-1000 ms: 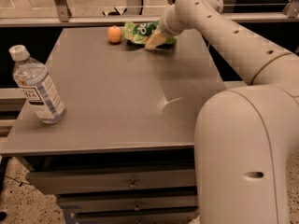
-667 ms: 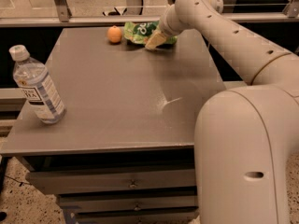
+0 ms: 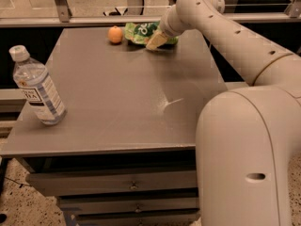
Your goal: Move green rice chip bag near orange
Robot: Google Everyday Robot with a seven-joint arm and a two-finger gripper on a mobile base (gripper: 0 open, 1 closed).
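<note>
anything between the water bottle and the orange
No, bare tabletop there in the camera view; the claw is at the green rice chip bag beside the orange.

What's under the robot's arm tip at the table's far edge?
The green rice chip bag lies under the end effector, beside the orange. Part of the bag is hidden by it.

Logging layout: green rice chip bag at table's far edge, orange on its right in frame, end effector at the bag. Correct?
No: camera view shows the orange left of the green rice chip bag. Rest holds, end effector at the bag.
</note>
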